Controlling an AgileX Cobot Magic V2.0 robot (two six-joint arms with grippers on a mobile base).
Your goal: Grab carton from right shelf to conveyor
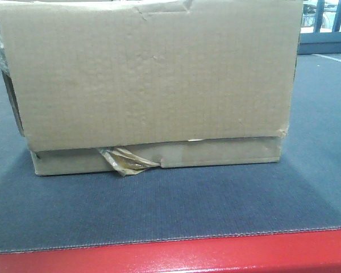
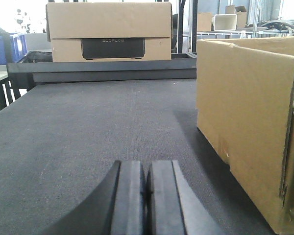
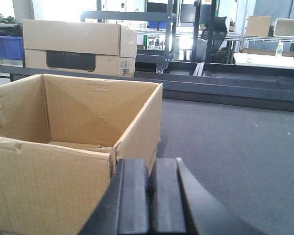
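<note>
The carton [image 1: 150,82], plain brown and open-topped, stands on the dark grey conveyor [image 1: 176,205] just behind its red border strip [image 1: 216,256]; a tuft of amber tape [image 1: 125,161] hangs at its lower front. In the left wrist view the carton [image 2: 245,127] is to the right of my left gripper [image 2: 146,176], which is shut with nothing in it, low over the belt [image 2: 78,127]. In the right wrist view my right gripper [image 3: 149,176] is shut and empty at the carton's [image 3: 63,147] near right corner. A shelf on the right is in view beyond the belt.
Another brown box with a dark label [image 2: 108,32] sits past the belt's far dark frame [image 2: 112,68], also seen as that box [image 3: 78,46] from the right wrist. Blue bins [image 2: 12,46] stand far left. Tables with white tubs [image 3: 286,27] lie behind.
</note>
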